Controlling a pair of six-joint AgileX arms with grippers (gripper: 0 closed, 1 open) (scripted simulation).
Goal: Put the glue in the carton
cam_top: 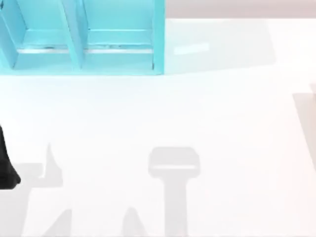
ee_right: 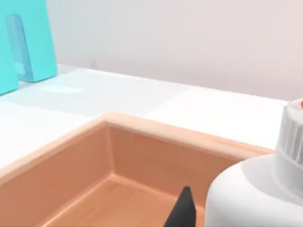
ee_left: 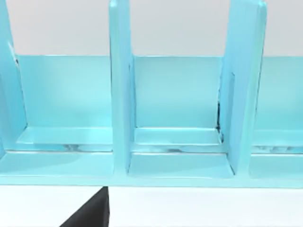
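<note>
Bright, even light floods the white table (cam_top: pixel 232 128), washing it close to pure white. Soft grey shadows lie on it below the blue rack (cam_top: pixel 84 44): a T-shaped one at bottom centre, pointed ones toward the bottom left. A pale blue tint spills onto the table just right of the rack. The rack's edges look soft and blurred from above. In the right wrist view the white bottle (ee_right: pixel 255 189) looms close, smoothly shaded, above the evenly lit tan box (ee_right: pixel 142 156).

A rendered simulation, not a real room: a plain white table (cam_top: pixel 158 123), a blank pale wall (ee_right: pixel 189 38), and a flat-shaded turquoise rack (cam_top: pixel 84 39).
</note>
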